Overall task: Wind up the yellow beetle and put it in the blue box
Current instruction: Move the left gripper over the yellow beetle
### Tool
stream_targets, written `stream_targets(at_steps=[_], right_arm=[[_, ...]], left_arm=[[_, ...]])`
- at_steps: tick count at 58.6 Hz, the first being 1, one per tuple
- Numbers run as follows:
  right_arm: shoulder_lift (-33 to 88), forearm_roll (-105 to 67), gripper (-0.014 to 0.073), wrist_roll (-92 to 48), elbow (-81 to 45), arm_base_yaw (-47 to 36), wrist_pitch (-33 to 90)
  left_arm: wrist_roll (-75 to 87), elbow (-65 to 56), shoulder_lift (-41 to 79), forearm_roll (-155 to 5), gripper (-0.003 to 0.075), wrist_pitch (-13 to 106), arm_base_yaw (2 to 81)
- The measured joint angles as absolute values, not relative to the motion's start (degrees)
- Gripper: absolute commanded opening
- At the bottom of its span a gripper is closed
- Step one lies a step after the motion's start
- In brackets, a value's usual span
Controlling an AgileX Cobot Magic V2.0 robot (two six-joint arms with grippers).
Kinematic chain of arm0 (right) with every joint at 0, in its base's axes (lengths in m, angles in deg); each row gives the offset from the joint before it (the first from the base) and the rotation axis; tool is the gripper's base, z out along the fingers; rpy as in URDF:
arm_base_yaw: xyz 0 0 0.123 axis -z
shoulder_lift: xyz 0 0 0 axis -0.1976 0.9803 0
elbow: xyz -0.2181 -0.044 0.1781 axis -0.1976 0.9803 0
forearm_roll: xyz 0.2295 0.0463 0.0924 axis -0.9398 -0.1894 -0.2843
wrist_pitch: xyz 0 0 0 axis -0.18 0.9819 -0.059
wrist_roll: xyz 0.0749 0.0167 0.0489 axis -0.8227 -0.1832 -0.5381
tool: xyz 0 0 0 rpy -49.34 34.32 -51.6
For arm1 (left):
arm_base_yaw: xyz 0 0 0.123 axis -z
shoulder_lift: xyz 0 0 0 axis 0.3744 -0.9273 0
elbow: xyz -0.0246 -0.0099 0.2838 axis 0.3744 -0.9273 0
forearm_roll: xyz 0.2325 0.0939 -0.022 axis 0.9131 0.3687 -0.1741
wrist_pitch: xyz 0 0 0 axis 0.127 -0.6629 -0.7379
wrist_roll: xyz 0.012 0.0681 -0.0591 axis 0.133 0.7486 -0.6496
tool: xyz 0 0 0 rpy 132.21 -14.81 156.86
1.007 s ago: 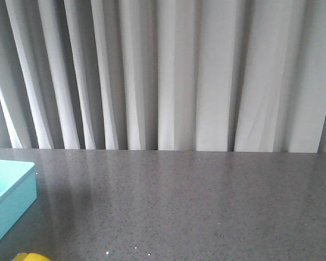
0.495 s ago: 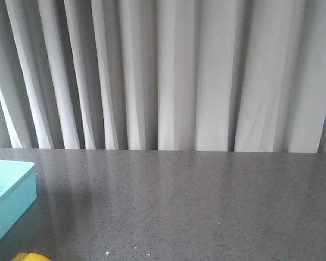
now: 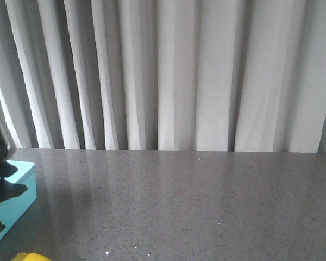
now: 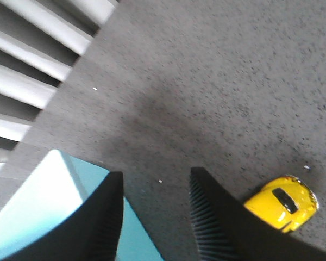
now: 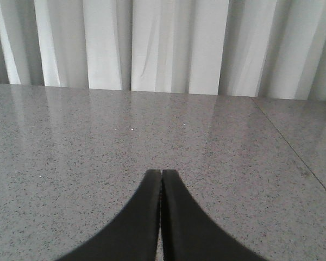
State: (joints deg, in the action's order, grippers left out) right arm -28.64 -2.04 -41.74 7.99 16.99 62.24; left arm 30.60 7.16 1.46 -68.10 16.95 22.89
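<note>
Newly arrived over the table beside the blue box (image 4: 49,209), the left gripper (image 4: 155,217) hangs with fingers spread, the yellow beetle (image 4: 282,202) just outside one finger, so descending off-centre may knock it away.

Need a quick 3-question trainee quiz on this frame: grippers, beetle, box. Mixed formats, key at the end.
1. True or false: the right gripper is shut on the yellow beetle.
2. Multiple choice: the left gripper is A) shut and empty, B) open and empty, C) shut on the beetle.
3. Fill in: the beetle lies on the ____, outside the blue box.

Key: 1. False, it is shut with nothing between its fingers. 2. B. 3. table.
</note>
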Motion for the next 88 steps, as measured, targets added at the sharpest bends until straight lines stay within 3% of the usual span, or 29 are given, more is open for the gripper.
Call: stream_targets(at_steps=[27, 48, 88], right_arm=[[-28.64, -2.04, -0.0007, -41.74, 7.99, 16.99, 62.24], [-28.64, -2.04, -0.0007, -41.74, 7.99, 16.99, 62.24], [-28.64, -2.04, -0.0007, -41.74, 7.99, 16.99, 62.24]], left_arm=[[30.42, 7.16, -3.21, -65.17, 0.0307, 16.51, 22.89], [25.80, 7.16, -3.21, -64.19, 0.0486, 16.47, 22.89], [22.41, 7.18, -8.83, -61.41, 0.0490, 9.65, 22.89]])
